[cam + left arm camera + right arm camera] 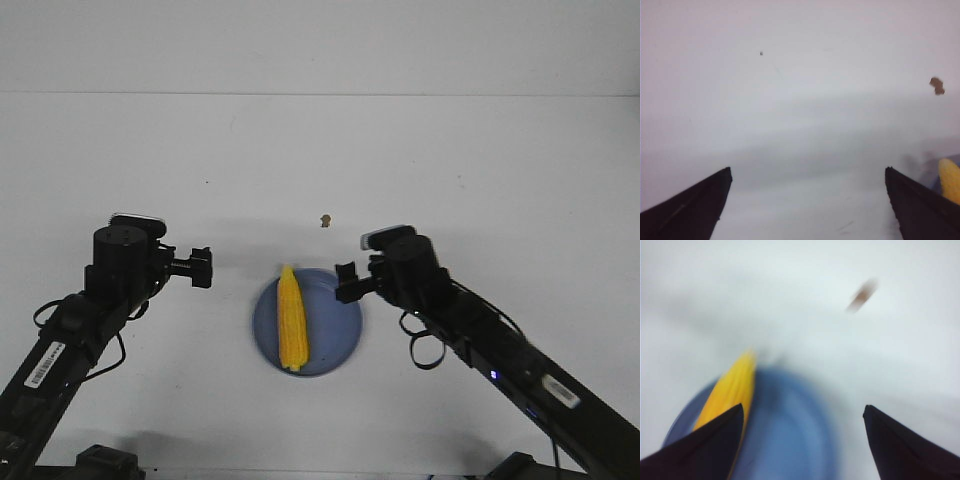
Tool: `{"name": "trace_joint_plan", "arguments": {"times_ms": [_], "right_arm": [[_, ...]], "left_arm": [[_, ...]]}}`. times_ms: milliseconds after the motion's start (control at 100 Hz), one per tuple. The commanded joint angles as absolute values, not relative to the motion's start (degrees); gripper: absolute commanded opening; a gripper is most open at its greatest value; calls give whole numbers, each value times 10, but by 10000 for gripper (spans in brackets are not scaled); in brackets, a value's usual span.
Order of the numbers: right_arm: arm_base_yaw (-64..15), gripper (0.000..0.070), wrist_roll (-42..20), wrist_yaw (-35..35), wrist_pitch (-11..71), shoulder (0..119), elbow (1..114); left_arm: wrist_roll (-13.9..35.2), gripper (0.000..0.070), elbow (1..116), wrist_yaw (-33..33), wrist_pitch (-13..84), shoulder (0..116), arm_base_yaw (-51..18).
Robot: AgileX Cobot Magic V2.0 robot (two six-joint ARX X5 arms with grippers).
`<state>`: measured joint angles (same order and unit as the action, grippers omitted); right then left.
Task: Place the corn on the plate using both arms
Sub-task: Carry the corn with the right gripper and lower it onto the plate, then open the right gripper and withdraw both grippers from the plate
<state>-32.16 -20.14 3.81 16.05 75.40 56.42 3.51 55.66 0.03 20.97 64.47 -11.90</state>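
Observation:
The yellow corn [291,320] lies lengthwise on the left half of the blue plate [335,325] in the front view, its narrow tip pointing away over the far rim. My left gripper [203,267] hovers left of the plate, open and empty; its wrist view shows bare table between the fingers and the corn's tip [950,179] at the edge. My right gripper [347,281] hovers over the plate's far right rim, open and empty. Its blurred wrist view shows the corn [732,386] on the plate [790,440].
A tiny brown speck [324,219] lies on the white table beyond the plate, also in the left wrist view [937,85] and the right wrist view [861,295]. The table's far edge meets a white wall.

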Motion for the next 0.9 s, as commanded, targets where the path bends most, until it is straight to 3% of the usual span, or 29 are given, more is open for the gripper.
{"name": "trace_joint_plan", "arguments": {"times_ms": [0,150,330,430,610,890], "right_arm": [[-298,506,-154,7,169,714,570],[-208,506,-81,-50,213,590,570],[-77,506,-20,-50,265,446,566],[-25,506,-14,-44,270,376,545],[7,506,5,-26,253,250,448],[7,505,-11,2,240,105,304]], "left_arm": [[31,624,565,0,198,640,-121],[31,624,565,0,177,609,-119],[30,624,545,0,172,541,-120],[25,624,507,0,142,487,-119],[25,624,411,-1,81,381,-119],[62,620,301,-37,86,287,-119]]}}
